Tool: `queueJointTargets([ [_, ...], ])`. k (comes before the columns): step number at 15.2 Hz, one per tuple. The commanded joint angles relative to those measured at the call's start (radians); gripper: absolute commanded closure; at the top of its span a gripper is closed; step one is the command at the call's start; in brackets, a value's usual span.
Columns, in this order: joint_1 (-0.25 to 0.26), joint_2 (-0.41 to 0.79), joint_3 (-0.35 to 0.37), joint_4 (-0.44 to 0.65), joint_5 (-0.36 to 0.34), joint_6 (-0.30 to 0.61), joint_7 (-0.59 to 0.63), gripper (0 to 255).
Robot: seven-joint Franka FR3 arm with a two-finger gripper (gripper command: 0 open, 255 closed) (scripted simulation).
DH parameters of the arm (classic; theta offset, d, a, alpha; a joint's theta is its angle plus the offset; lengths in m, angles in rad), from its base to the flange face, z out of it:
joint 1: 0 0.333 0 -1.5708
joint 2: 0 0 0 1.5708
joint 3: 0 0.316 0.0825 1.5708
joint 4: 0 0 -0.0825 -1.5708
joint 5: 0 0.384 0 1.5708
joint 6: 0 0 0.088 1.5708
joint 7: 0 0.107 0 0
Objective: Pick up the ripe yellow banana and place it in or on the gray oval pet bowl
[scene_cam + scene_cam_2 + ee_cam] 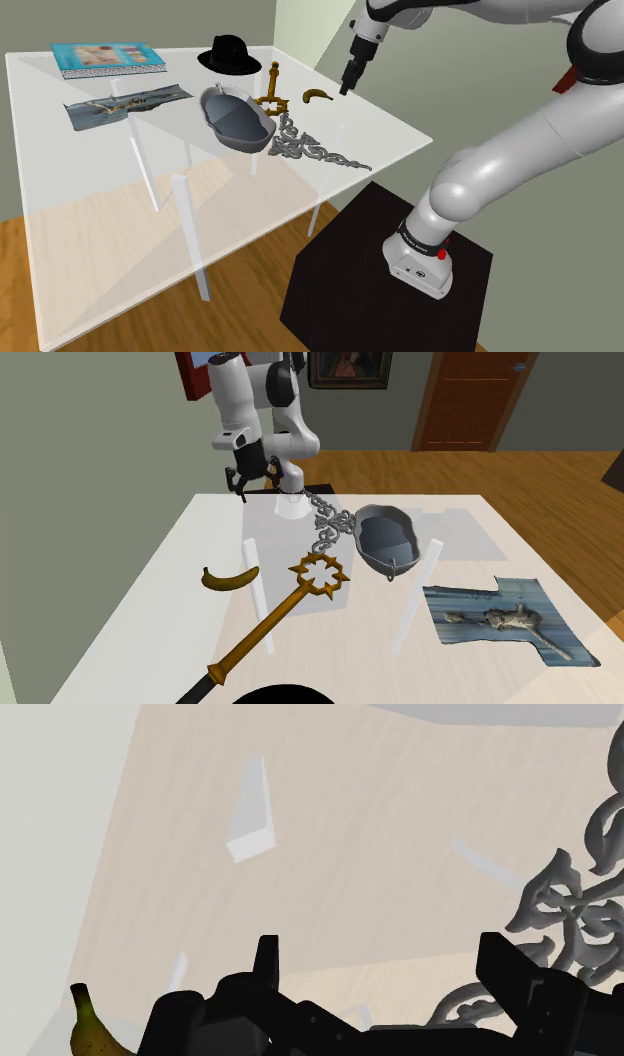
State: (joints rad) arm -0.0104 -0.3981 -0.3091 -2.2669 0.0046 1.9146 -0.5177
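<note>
With the claw [348, 78] spread and empty above the table [120, 230] edge, carry it along that edge to the banana [317, 96] lying close by. Span the narrow width at mid-curve, sink low, then close, staying off the key [271, 90]. Count: one banana, one bowl [238, 122] toward the middle, one key, one scrollwork ornament, one hat [230, 55], one book [105, 58], one print [125, 102].

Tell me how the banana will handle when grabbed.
Curved and lying flat, the banana probably pivots rather than rolls if nudged. It looks slim, so likely light and stiff enough; the open gripper should span its middle.
</note>
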Motion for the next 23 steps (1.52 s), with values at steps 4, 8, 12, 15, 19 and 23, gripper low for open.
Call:
queueJointTargets([
  [4,0.008,0.179,-0.085,0.124,0.055,0.046,-0.154,0],
  [8,0.001,0.342,-0.139,0.250,0.133,0.061,-0.287,0],
  [12,-0.030,0.516,-0.169,0.402,0.231,0.049,-0.415,0],
  [15,-0.073,0.651,-0.170,0.536,0.304,0.022,-0.497,0],
  [19,-0.123,0.774,-0.157,0.663,0.363,-0.002,-0.556,0],
  [23,-0.119,0.788,-0.150,0.629,0.374,0.044,-0.564,0],
])
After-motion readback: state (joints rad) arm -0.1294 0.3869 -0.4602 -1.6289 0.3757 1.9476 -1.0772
